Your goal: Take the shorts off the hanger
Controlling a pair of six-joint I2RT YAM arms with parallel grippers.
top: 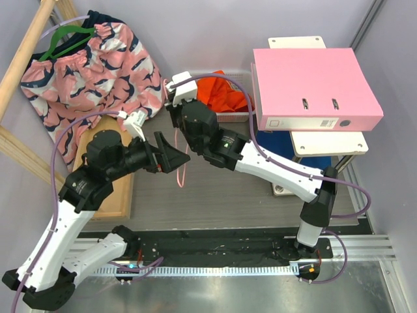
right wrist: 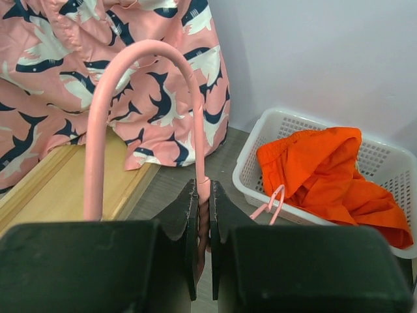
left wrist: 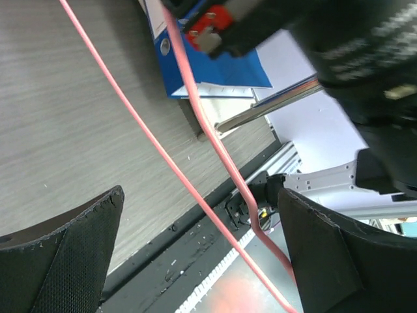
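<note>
The right gripper is clamped on the neck of the hanger, whose hook arches just ahead. The shorts lie in a basket ahead to its right. The left gripper stands wide apart, with the hanger's wire just before it.

The left arm's fingers stand wide apart, black and padded, at the lower corners of the view. Two runs of the pale pink wire hanger slant across the gap between them, from upper left to lower right, above the grey wood-grain table. A blue binder lies beyond, beside a shiny metal leg. The other arm's black body fills the upper right, over an aluminium rail.
</note>
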